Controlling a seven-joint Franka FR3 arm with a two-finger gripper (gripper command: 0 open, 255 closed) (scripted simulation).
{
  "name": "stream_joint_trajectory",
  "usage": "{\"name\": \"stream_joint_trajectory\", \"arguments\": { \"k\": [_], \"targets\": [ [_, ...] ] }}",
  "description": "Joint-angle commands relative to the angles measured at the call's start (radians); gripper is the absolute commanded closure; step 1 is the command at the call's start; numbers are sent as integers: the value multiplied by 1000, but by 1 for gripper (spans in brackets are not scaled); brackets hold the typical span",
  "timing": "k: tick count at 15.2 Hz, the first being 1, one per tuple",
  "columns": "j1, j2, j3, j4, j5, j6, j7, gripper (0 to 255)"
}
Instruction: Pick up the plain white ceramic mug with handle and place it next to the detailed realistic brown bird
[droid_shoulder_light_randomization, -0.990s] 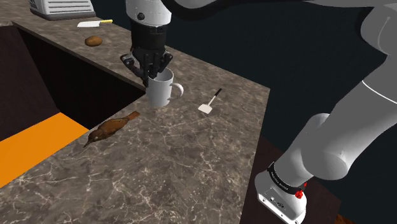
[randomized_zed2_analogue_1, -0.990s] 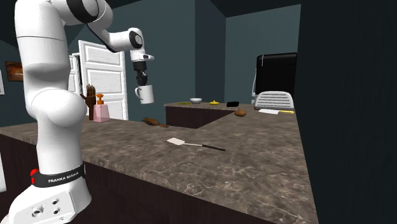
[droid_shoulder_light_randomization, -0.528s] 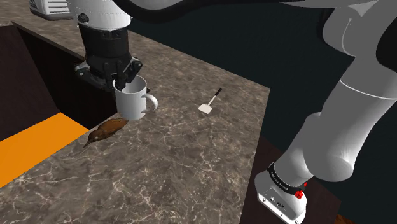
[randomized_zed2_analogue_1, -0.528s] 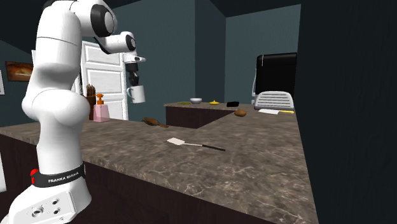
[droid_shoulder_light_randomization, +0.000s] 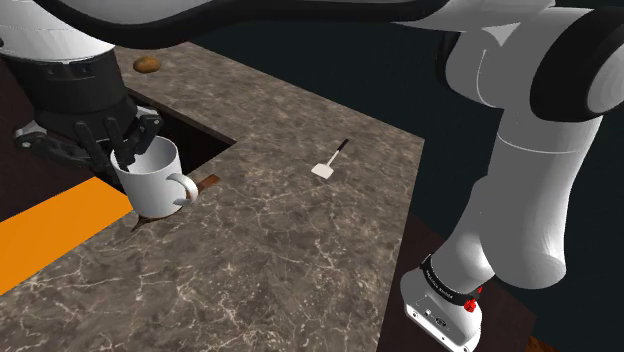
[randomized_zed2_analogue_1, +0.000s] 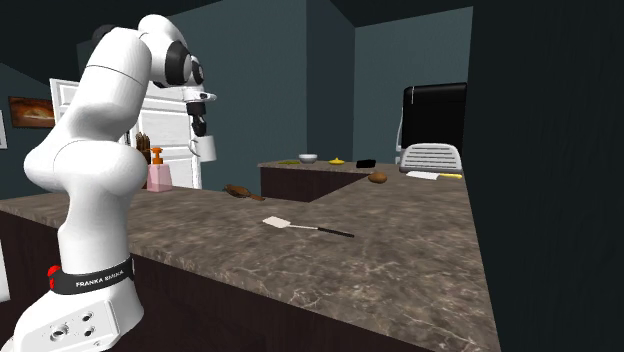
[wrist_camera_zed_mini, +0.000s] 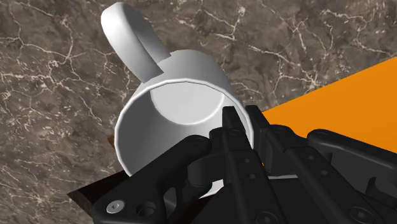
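A: Where is the white mug (droid_shoulder_light_randomization: 155, 183) to be found?

B: It is held up in the air, well above the stone counter (droid_shoulder_light_randomization: 300, 250); its wall is pinched at the rim by the black gripper (wrist_camera_zed_mini: 240, 116), with one finger inside and one outside; in the shoulder view the handle is turned to about four o'clock.

A: And the brown bird (randomized_zed2_analogue_1: 238, 190)?

B: It is seen lying on the counter in the second exterior view, at about five o'clock from the mug and well below it; in the shoulder view most of it is hidden behind the mug, and only a brown tail is seen just beside the handle.

A: How can the mug be put down well?

B: It should be brought down slowly and held upright; a bare spot close beside the bird should be picked, so that the bird is not sat on or pushed; the counter's edge by the orange area (droid_shoulder_light_randomization: 50, 235) should be stayed away from; the fingers should be opened only once the bottom is resting flat; the spatula (droid_shoulder_light_randomization: 328, 166), well apart at three o'clock, need not be minded.
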Motion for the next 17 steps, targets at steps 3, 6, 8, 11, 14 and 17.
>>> {"name": "stream_joint_trajectory", "arguments": {
  "k": [3,6,8,11,14,17],
  "targets": [
    [-4,2,-1,-49,-3,48,11,255],
    [-11,0,-3,-91,-4,89,17,255],
    [-14,1,-4,-117,-6,115,21,255],
    [-19,4,-6,-154,-10,153,28,255],
    [-21,9,-9,-188,-15,190,35,255],
    [-23,16,-12,-218,-21,226,43,255]
  ]
}}
